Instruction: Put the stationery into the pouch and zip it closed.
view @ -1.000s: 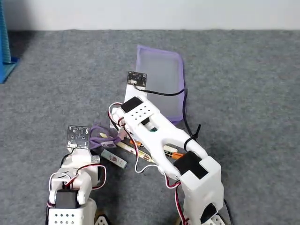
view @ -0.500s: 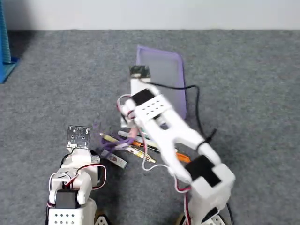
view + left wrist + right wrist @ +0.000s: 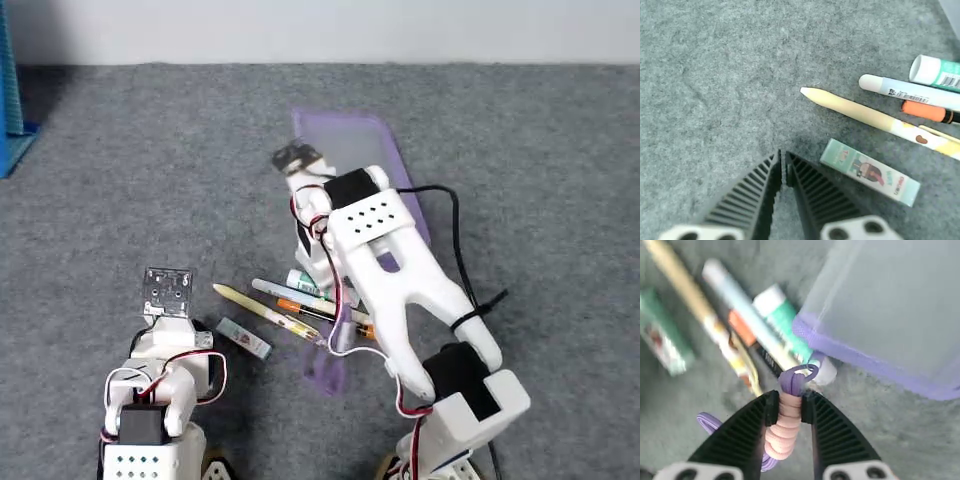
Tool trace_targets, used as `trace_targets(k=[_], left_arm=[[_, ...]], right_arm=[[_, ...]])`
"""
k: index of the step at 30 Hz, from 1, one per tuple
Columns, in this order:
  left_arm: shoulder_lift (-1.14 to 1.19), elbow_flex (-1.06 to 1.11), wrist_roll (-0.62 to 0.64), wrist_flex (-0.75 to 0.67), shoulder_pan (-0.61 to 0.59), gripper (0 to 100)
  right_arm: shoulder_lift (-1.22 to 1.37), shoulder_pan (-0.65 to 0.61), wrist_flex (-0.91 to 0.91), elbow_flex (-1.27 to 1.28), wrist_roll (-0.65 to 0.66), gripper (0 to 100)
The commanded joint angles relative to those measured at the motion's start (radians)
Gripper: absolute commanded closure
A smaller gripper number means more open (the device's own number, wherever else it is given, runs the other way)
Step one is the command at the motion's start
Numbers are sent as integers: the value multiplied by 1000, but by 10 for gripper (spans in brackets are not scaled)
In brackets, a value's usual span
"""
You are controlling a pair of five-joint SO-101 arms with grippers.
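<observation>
Since a second ago the right arm has swung rightward and the pouch has turned with it, uncovering the stationery. Now the right gripper is clamped on a pink cord with a purple loop, probably the zip pull. The left gripper has its fingers together, hovering over the carpet beside the eraser. Count: one pouch, three pens, namely a yellow pen, a white pen and an orange pen, one glue stick, and one eraser. All lie outside the pouch, near its end closest to the arms.

The right gripper, clamping the pink cord, has swung right, skewing the pouch.
</observation>
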Motion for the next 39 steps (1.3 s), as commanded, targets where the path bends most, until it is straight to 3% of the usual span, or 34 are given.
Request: trace_targets(k=[1, 9, 23, 31, 33, 39], left_arm=[[-11, -8, 8, 3, 3, 986], [-11, -8, 8, 3, 3, 986], [-12, -12, 6, 29, 9, 986], [-12, -136, 15, -89, 17, 985], [-12, -137, 71, -112, 26, 983], [-12, -145, 209, -81, 158, 830]], right_arm=[[-73, 7, 90, -41, 153, 991], [-153, 7, 197, -40, 206, 991], [-372, 8, 186, 100, 198, 990], [-492, -15, 185, 123, 198, 990], [-526, -31, 185, 124, 198, 990], [-596, -59, 185, 124, 196, 990]])
